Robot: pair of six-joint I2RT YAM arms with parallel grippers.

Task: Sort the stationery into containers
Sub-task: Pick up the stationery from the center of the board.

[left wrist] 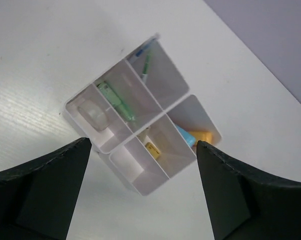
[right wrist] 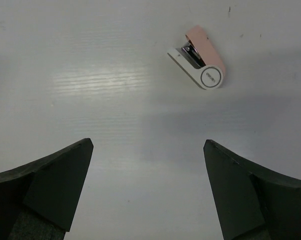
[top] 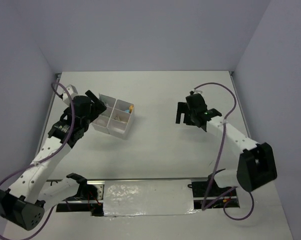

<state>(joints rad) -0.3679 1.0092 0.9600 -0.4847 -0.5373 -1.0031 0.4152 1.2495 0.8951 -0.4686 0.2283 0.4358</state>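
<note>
1. Soft, even light fell from overhead in the top view. The matte white counter [top: 160,145] read bright, and the walls took a faint violet cast.
2. The glossy silvery strip [top: 145,197] at the counter's near edge threw patchy glare.
3. Shadows under both arms were pale and soft-edged.
4. In the left wrist view the translucent whitish divided plastic box [left wrist: 170,75] was sharp. The dark fingers [left wrist: 40,190] of the left pincer [left wrist: 141,150] looked soft.
5. In the right wrist view a streaky sheen lay on the counter, and a broad dim shadow band ran below the crisp pink-and-white small stapler [right wrist: 198,65]. The fingers [right wrist: 250,200] of the right pincer [right wrist: 147,145] were slightly blurred.
</note>
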